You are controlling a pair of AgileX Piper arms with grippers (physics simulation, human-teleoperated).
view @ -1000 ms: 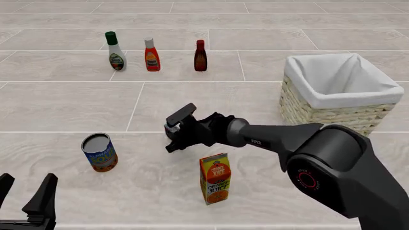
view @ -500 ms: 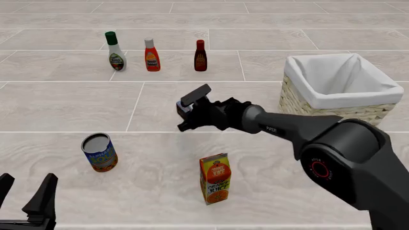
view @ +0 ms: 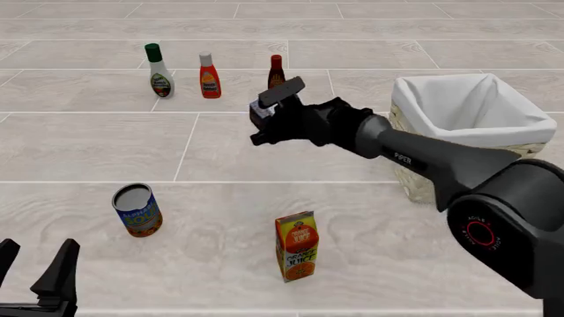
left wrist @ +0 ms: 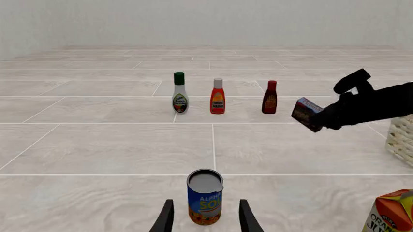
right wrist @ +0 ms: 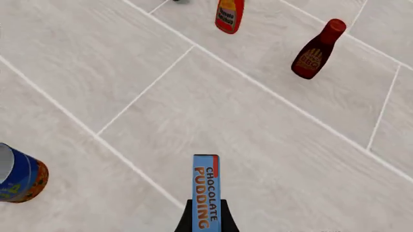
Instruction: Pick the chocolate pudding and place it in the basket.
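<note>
**Pudding held aloft, partway toward basket**

The chocolate pudding [right wrist: 206,191] is clamped edge-on between the fingers of the right gripper [view: 264,113], closed tight on the box's broad faces so the label is readable in the right wrist view. It is carried well above the surface [view: 97,152], in the middle of the scene, near the dark sauce bottle [view: 276,71] at the far row; height is judged to be kept for clearing the rim. The basket [view: 458,135] sits to the right, apart from the box, so the placing is not yet done. A rightward move and release over the white lining is judged as what is left. The left gripper [left wrist: 205,218] is parked low at the near left, fingers spread wide and empty, the can [left wrist: 204,196] just ahead of it. The juice carton [view: 298,246] stands untouched at near centre.
</note>
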